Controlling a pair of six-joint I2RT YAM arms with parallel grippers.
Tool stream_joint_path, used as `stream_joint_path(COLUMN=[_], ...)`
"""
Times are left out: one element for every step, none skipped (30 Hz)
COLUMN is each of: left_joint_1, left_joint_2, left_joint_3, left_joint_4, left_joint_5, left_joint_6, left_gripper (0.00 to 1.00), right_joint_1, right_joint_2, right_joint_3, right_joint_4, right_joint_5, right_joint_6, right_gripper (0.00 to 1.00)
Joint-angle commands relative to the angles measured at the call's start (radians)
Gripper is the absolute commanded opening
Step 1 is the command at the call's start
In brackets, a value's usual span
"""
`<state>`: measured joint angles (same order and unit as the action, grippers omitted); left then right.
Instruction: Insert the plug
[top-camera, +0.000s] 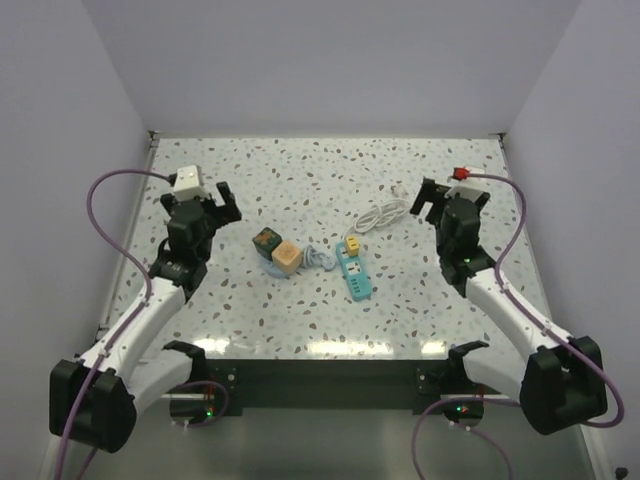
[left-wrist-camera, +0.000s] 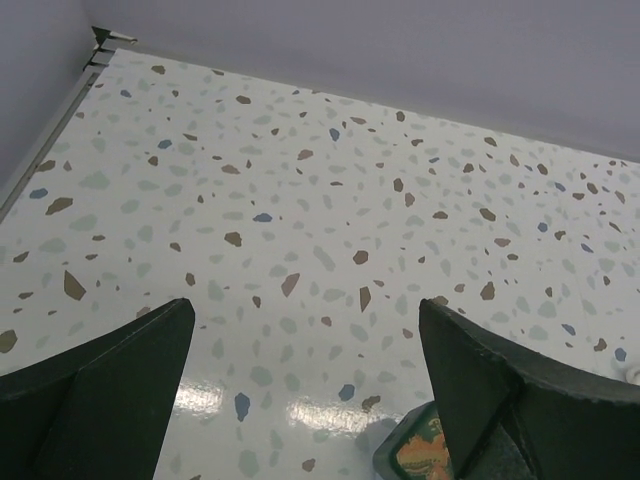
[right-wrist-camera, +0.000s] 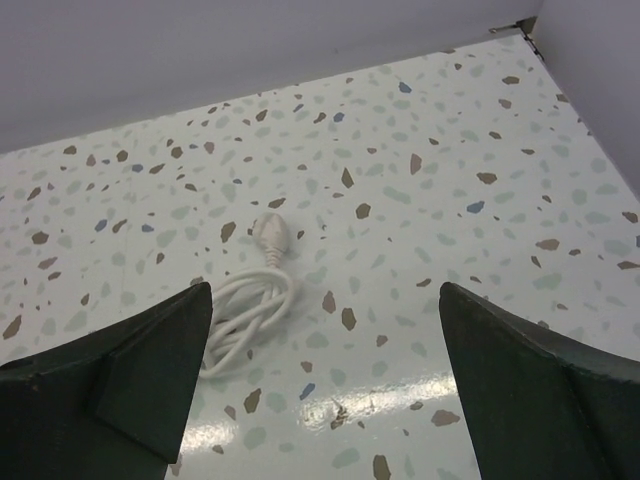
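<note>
Left claw (top-camera: 200, 204), right claw (top-camera: 453, 198): both spread wide, empty, above surface (top-camera: 300, 330). Plug (top-camera: 265, 241): low, just left of right claw, beside its white cord. Power strip (top-camera: 354, 272): farther left, between claws. Risk: bumping the cord on closing; a skewed pinch leaving prongs misaligned with the socket.

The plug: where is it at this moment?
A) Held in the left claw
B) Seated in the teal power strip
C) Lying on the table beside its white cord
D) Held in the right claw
C: in the top view the white plug lies on the table right beside its white cord, right of the teal power strip and not in it.
</note>
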<state>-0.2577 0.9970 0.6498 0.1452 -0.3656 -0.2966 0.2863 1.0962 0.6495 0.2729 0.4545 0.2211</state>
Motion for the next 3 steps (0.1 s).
stream_joint_path(left_joint_1=[0.005, 0.005, 0.005], left_joint_2=[-0.031, -0.032, -0.037], left_joint_3=[0.037, 0.04, 0.042], left_joint_4=[-0.016, -0.024, -0.029], left_joint_5=[-0.033, -0.035, -0.039], left_joint_6=[-0.001, 0.001, 0.001], left_gripper=[1.0, 1.0, 1.0], right_joint_1=[-0.01, -0.013, -0.013], right_joint_2=[-0.029, -0.029, -0.029], right_joint_3=[0.002, 0.002, 0.004], right_joint_4=[-0.001, 0.0, 0.0], right_joint_5=[0.027, 0.027, 0.026], right_joint_6=[0.035, 0.038, 0.038], right_gripper=[0.99, 0.99, 0.99])
